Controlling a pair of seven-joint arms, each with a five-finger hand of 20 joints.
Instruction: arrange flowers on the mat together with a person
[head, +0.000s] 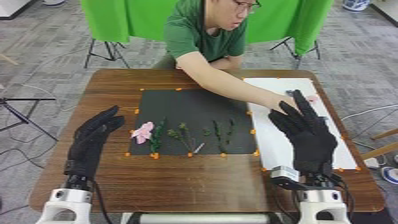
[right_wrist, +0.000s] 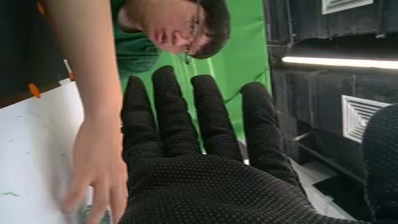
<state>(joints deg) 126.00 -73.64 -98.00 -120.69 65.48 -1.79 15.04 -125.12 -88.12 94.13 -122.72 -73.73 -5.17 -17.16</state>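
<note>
Flowers (head: 142, 132) are lying on the black mat (head: 187, 107); right of it, a person's hand (right_wrist: 98, 160) is reaching over the white sheet (head: 271, 137). Left hand (head: 92, 134) and right hand (head: 308, 137) are flanking the mat, fingers uncurled, ideally letting the person clear before pinching stems lightly.

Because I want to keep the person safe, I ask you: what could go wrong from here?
The person's hand reaches over the white mat, close beside the robot's right hand; if either moves sideways, they might bump.

The pink flower lies near the black mat's left edge, on the side of the left hand; a careless inward sweep could perhaps push it out of place.
</note>
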